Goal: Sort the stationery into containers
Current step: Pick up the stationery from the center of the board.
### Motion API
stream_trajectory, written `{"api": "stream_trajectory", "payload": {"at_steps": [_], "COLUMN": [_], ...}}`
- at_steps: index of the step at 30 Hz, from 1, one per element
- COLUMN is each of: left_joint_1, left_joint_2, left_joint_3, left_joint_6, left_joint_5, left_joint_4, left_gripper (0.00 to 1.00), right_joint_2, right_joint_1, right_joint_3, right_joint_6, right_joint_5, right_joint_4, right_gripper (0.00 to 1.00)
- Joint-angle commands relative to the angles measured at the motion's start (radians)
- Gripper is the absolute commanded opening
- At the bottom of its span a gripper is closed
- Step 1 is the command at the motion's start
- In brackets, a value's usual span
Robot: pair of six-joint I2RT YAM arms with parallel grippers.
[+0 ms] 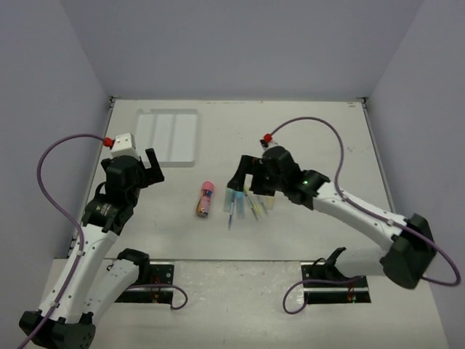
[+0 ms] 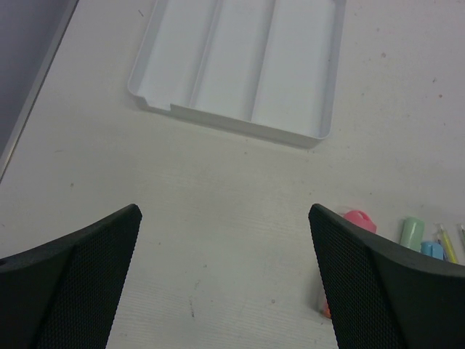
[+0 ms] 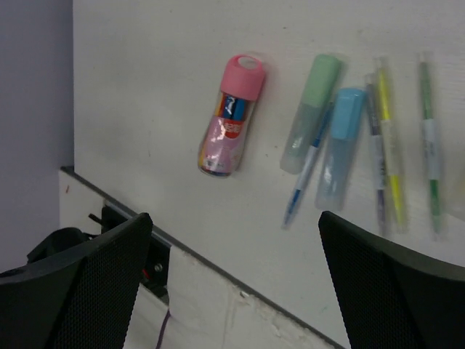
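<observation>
The white divided tray [image 1: 168, 136] lies at the far left; its compartments hold nothing in the left wrist view [image 2: 232, 65]. The pink-capped tube [image 1: 205, 199] lies mid-table, also in the right wrist view [image 3: 231, 116]. To its right lie a green highlighter [image 3: 311, 113], a blue highlighter [image 3: 340, 145], a thin blue pen [image 3: 305, 178], a yellow pen [image 3: 389, 145] and a green pen [image 3: 429, 145]. My left gripper [image 1: 154, 169] is open and empty, near the tray's front edge [image 2: 225, 211]. My right gripper [image 1: 245, 178] is open and empty above the pens [image 3: 236, 217].
The table's front edge [image 3: 218, 269] runs just below the stationery, with the arm base plates and purple cables beyond it. Grey walls close the table on the left, back and right. The tube's pink cap [image 2: 358, 219] shows beside my left gripper's right finger.
</observation>
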Motion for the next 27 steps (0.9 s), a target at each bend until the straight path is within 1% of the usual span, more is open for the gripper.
{"api": "stream_trajectory", "payload": {"at_steps": [1,5,7,9,12,19,21,24,26,27], "left_joint_1": [0.017,0.017,0.017,0.017,0.017,0.017,0.017,0.019,0.019,0.019], "left_joint_2": [0.006,0.004,0.003,0.001,-0.005,-0.014,-0.013,-0.004,0.004,0.008], "left_joint_3": [-0.006,-0.01,-0.01,-0.01,-0.011,-0.014,-0.014,-0.01,-0.007,-0.006], "left_joint_6": [0.006,0.009,0.009,0.011,0.012,0.015,0.016,0.016,0.014,0.012], "left_joint_5": [0.014,0.024,0.028,0.035,0.045,0.06,0.061,0.054,0.049,0.047], "left_joint_4": [0.028,0.031,0.033,0.034,0.036,0.042,0.042,0.041,0.036,0.033], "left_gripper": [1.0,1.0,1.0,1.0,1.0,1.0,1.0,1.0,1.0,1.0], "right_joint_2": [0.26,0.507,0.577,0.634,0.68,0.776,0.805,0.836,0.843,0.84], "right_joint_1": [0.159,0.222,0.246,0.267,0.299,0.308,0.308,0.308,0.308,0.308], "right_joint_3": [0.263,0.426,0.486,0.535,0.582,0.59,0.589,0.588,0.58,0.576], "right_joint_6": [0.133,0.152,0.158,0.167,0.178,0.21,0.209,0.209,0.207,0.204], "right_joint_5": [0.25,0.34,0.37,0.404,0.437,0.443,0.429,0.408,0.403,0.402], "right_joint_4": [-0.043,-0.144,-0.18,-0.221,-0.26,-0.279,-0.27,-0.258,-0.246,-0.239], "right_gripper": [0.96,0.85,0.82,0.8,0.78,0.73,0.69,0.67,0.64,0.6]}}
